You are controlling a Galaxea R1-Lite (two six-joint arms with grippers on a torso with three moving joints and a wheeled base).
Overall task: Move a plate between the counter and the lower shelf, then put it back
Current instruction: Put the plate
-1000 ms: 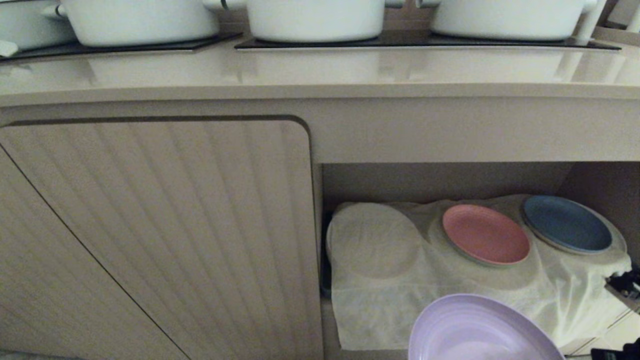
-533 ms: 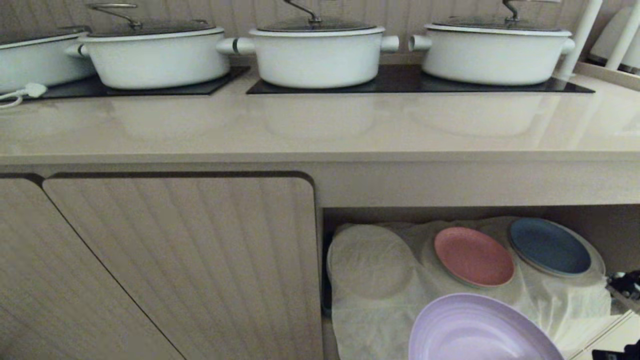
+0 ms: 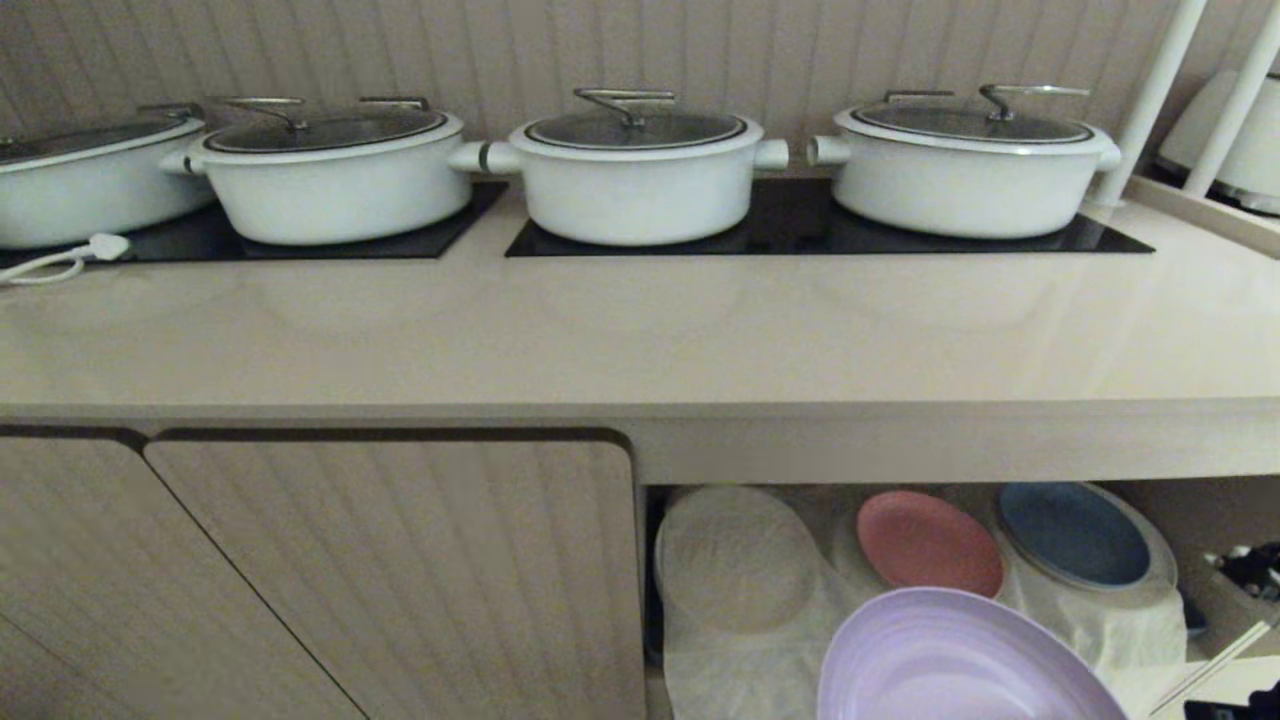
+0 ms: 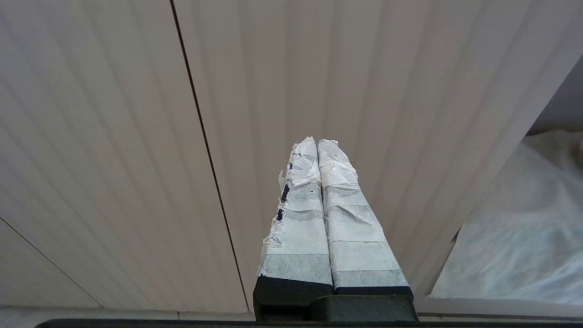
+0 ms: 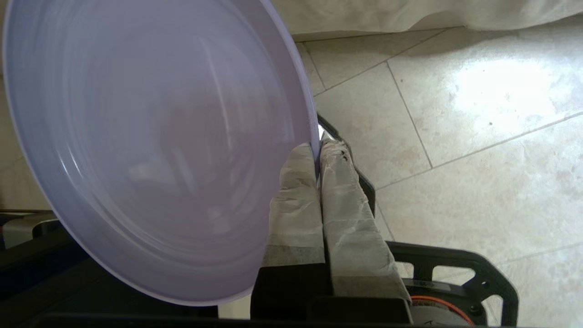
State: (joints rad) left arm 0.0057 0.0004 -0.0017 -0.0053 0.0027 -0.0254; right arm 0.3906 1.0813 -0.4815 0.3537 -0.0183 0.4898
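Note:
The lilac plate (image 3: 950,660) hangs low in front of the lower shelf (image 3: 745,650), below the counter's (image 3: 640,340) front edge. In the right wrist view my right gripper (image 5: 317,152) is shut on the plate's (image 5: 150,150) rim, one taped finger on each side, with the plate tilted over the tiled floor. This gripper itself does not show in the head view. My left gripper (image 4: 317,143) is shut on nothing, parked facing the ribbed cabinet door (image 4: 136,136).
On the shelf's white cloth lie a pink plate (image 3: 930,543) and a blue plate (image 3: 1073,533). Lidded white pots (image 3: 635,175) stand on black cooktop panels at the back of the counter. White posts (image 3: 1150,100) rise at its right end, and a plug (image 3: 100,245) lies at its left.
The camera has risen: counter and shelf sit lower in the picture and the pots' lids show. The plate stays gripped and has not moved, still overlapping the shelf's front.

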